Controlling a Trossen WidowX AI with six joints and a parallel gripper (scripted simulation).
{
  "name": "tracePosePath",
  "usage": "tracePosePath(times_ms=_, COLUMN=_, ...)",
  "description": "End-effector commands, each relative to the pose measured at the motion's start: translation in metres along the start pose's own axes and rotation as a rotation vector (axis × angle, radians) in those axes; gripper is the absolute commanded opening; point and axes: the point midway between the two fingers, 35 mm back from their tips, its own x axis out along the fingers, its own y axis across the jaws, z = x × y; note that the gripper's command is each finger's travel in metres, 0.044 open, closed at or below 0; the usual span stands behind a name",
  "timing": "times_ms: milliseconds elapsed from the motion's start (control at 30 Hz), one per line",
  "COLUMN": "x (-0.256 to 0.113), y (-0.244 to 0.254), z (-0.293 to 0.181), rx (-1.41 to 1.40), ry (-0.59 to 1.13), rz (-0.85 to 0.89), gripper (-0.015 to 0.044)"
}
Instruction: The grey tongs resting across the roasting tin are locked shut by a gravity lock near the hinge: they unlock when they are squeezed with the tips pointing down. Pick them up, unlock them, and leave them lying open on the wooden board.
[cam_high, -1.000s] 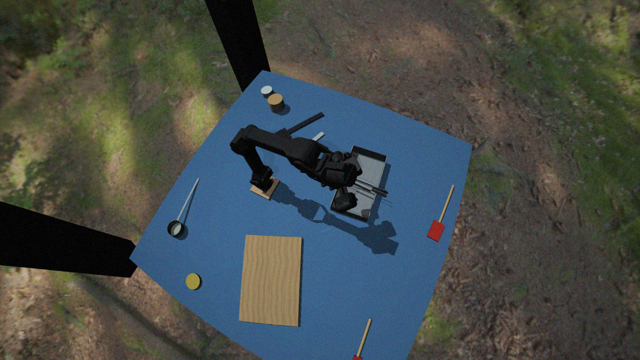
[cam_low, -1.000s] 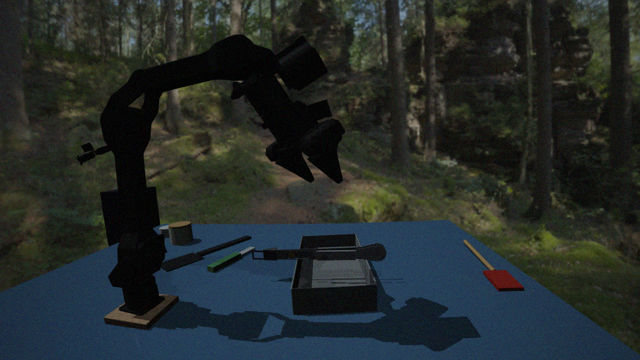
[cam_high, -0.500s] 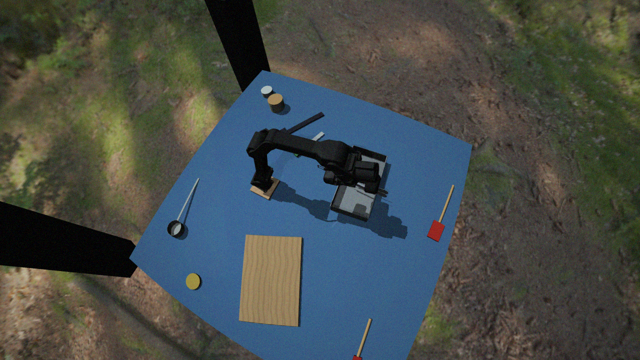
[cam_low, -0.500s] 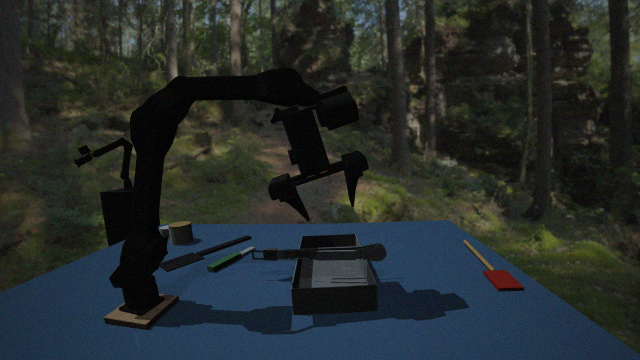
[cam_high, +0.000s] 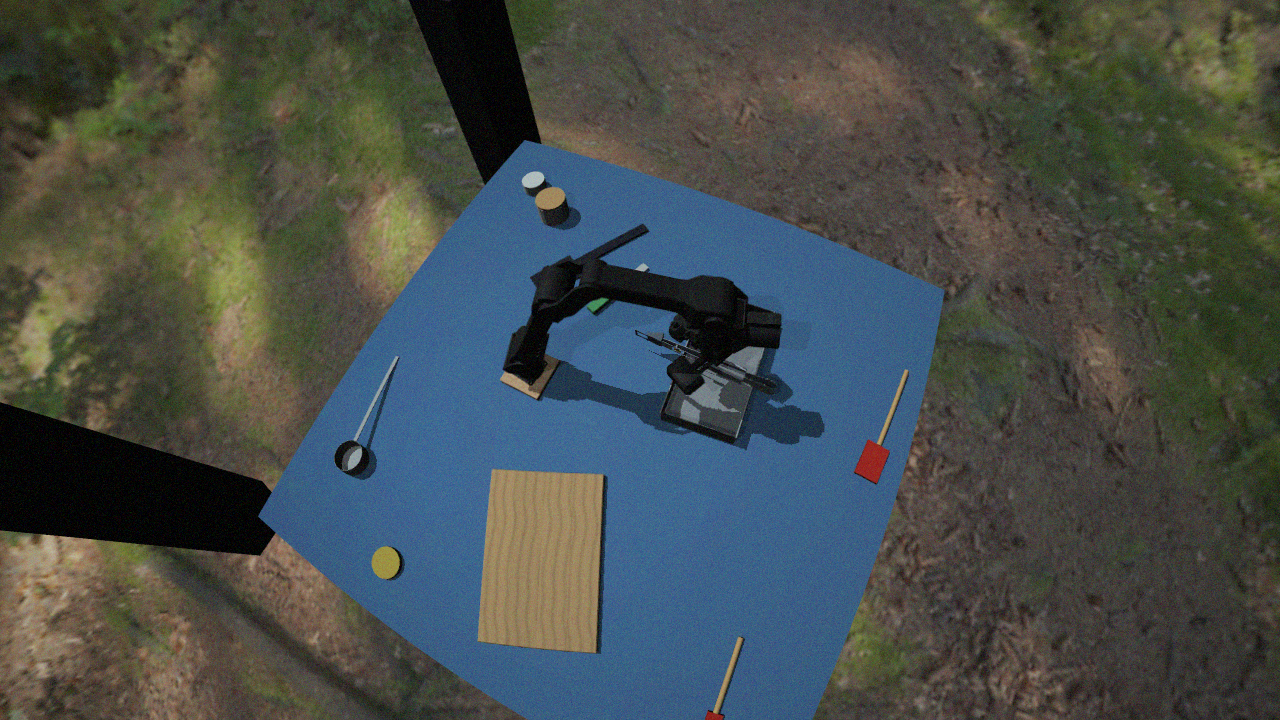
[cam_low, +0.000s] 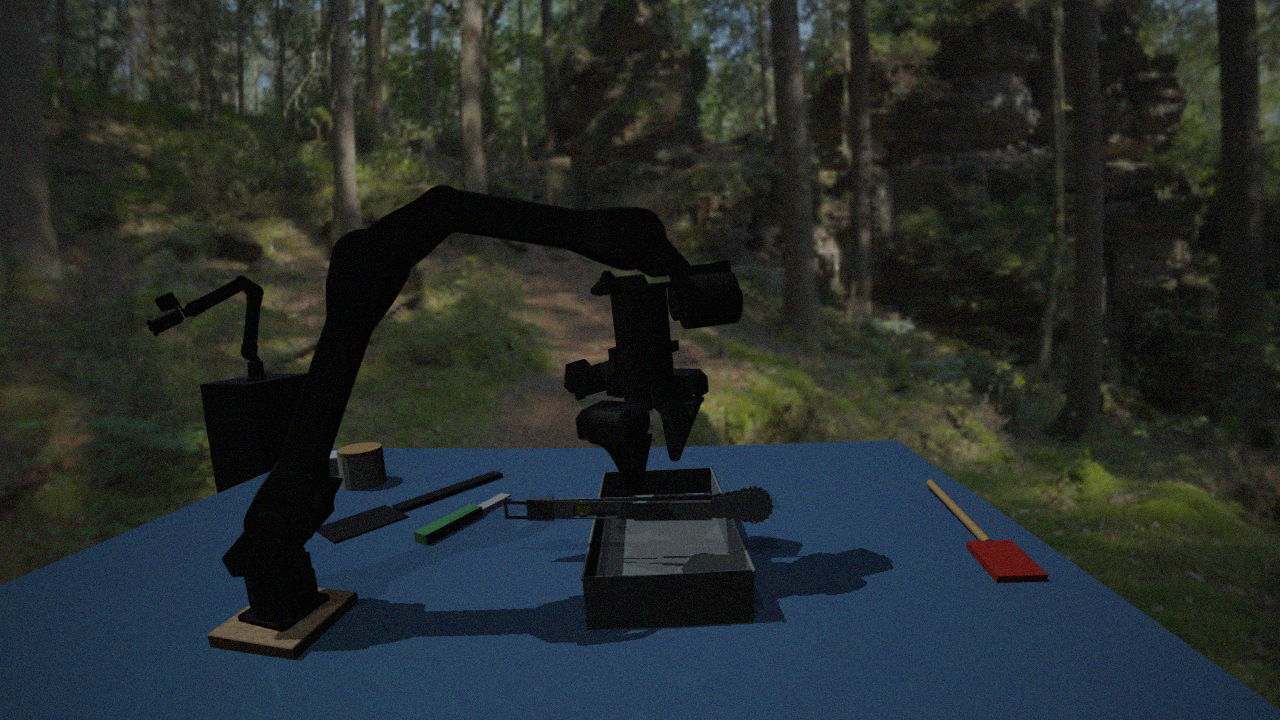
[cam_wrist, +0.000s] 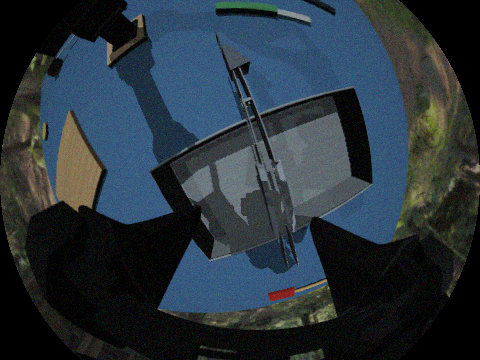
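Observation:
The grey tongs (cam_high: 657, 339) (cam_low: 747, 505) (cam_wrist: 236, 59) lie level across the roasting tin (cam_high: 702, 415) (cam_low: 668, 601) (cam_wrist: 360, 137), arms close together. The hinge end with its pull loop juts past one long side, the scalloped tips past the other. My gripper (cam_low: 654, 471) (cam_wrist: 258, 218) points down above the tin, open and empty. In the wrist view its fingers stand wide on either side of the tongs' tip half. In the top view the arm hides part of the tongs. The wooden board (cam_high: 543, 559) (cam_wrist: 77, 165) lies flat with nothing on it.
A green-handled tool (cam_high: 597, 305) (cam_low: 449, 523) (cam_wrist: 247, 8) and a dark spatula (cam_low: 362, 522) lie beyond the hinge end. A red-headed tool (cam_high: 871, 461) (cam_low: 1006, 560) (cam_wrist: 281, 294) lies past the tips. A small pan (cam_high: 351, 457) and yellow disc (cam_high: 386, 562) lie near the table's left edge.

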Motion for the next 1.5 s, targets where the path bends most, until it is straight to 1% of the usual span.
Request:
tracePosePath(times_ms=0, x=0.021, y=-0.014, z=0.008, rx=-0.392, ry=-0.028, rz=0.083, gripper=0.044)
tracePosePath(times_ms=667, x=0.023, y=-0.017, z=0.014, rx=-0.392, ry=-0.029, rz=0.083, gripper=0.044)
tracePosePath(times_ms=1467, x=0.062, y=-0.015, z=0.013, rx=-0.392, ry=-0.029, rz=0.083, gripper=0.044)
